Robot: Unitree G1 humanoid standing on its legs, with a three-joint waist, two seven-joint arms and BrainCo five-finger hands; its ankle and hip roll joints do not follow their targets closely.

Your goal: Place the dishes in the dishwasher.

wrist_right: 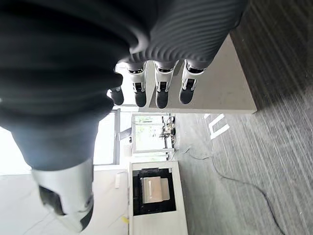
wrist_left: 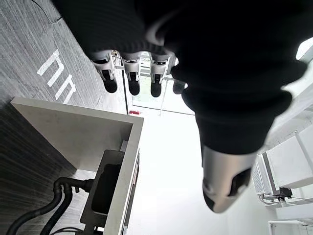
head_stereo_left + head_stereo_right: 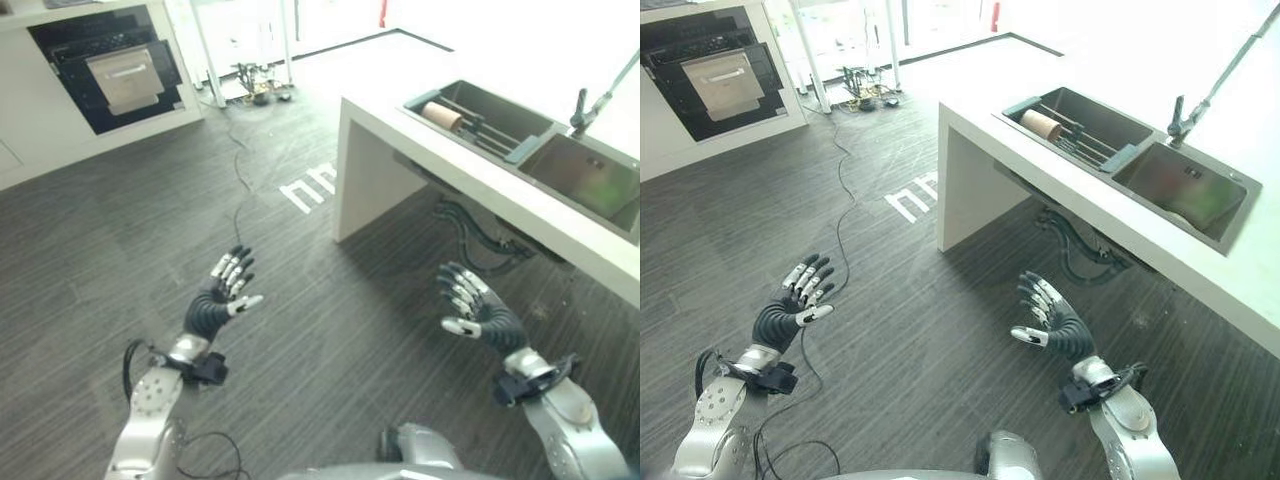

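A brown, roll-shaped item [image 3: 1042, 124] is lying on the rack in the left sink basin [image 3: 1110, 118] of the white counter [image 3: 980, 140]; what it is exactly is hard to make out. The dark oven [image 3: 105, 65] is sitting far across the bare grey floor [image 3: 300, 330], partly cut off. The left hand [image 3: 222, 295] and right hand [image 3: 470, 308] are hovering apart over the floor, fingers spread, holding nothing.

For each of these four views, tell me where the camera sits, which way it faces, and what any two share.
Left eye view: on the head, looking down at the floor and white counter with its sink; both arms show, left robot hand and right robot hand open.
Right eye view: beside it, same scene slightly shifted.
Left wrist view: along the left robot hand's fingers toward the counter.
Right wrist view: along the right robot hand's fingers toward the oven.
Shared: both eye views also show that oven.
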